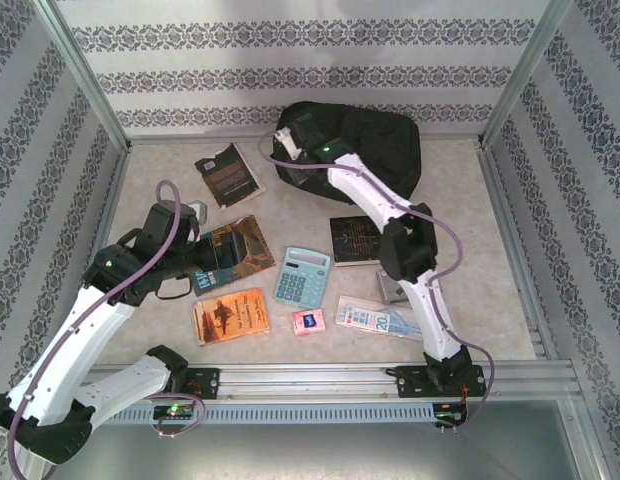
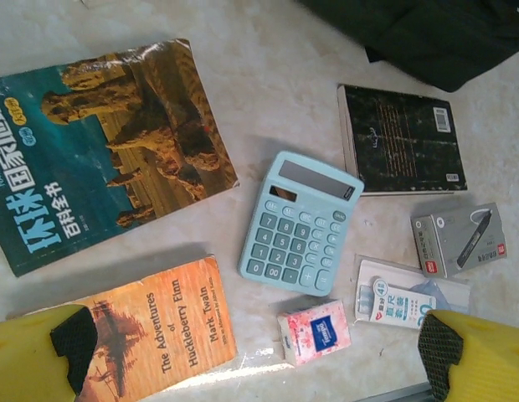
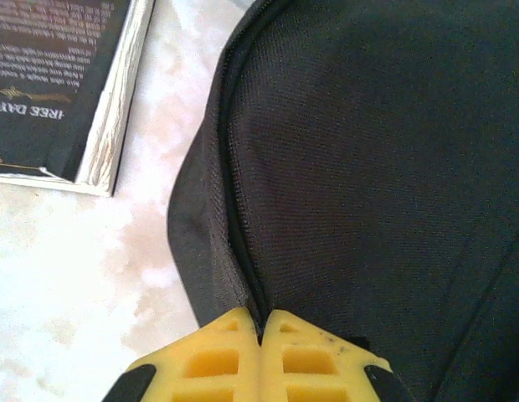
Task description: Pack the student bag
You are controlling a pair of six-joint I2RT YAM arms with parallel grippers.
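Observation:
The student bag, a large black fabric backpack, lies at the back of the table. My right gripper is at its left edge. In the right wrist view the yellow fingers are shut on the zipper seam of the student bag. My left gripper hovers over the left side of the table. In its wrist view it stands open above an orange Huckleberry Finn book and a pink tissue pack, holding nothing.
On the table lie a teal calculator, a blue-brown book, a black book, a dark book at the back left, a ruler pack and a grey pen box. Metal rails frame the table.

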